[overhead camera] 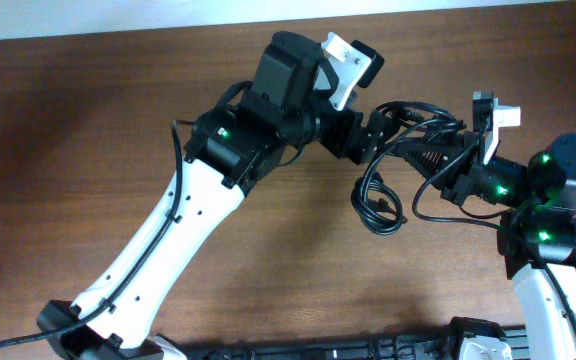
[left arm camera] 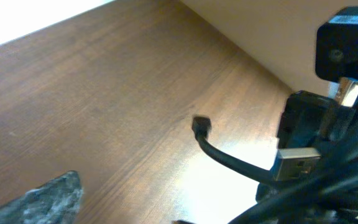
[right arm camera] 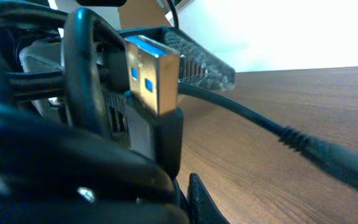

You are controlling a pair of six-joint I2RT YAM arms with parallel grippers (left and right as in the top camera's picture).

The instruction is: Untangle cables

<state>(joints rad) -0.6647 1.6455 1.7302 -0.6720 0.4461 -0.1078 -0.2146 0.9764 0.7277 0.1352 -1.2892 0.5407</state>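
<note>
**Cables not yet untangled, knot hanging between the pincers**

The cables are hanging knotted in the air over the worktop's middle right, with loops drooping over the wood, so I judge that nearly all the untangling is waiting to be done. The right pincer is pinching the bundle, a blue USB plug jutting beside it. The left pincer is standing spread just beside the knot's left side, gripping nothing.
</note>
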